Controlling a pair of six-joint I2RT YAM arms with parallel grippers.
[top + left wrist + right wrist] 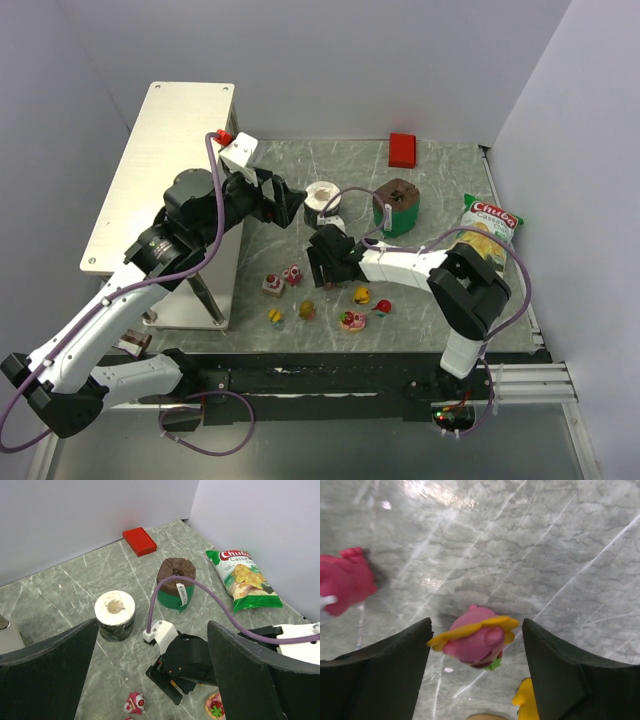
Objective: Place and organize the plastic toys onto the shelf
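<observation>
- Fingers [385, 670] of right gripper [320, 272] stand apart around a pink-yellow toy [475, 637] on the desk [520, 540], seemingly lined up to grasp.
- Left gripper [285, 205] hovers spread and empty beside shelf [160, 170].

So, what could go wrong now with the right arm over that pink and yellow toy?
1. The pink-and-yellow toy between the right jaws is rounded; it may slip out when they close.
2. A yellow toy lies close beside one finger and could get pushed away.
</observation>
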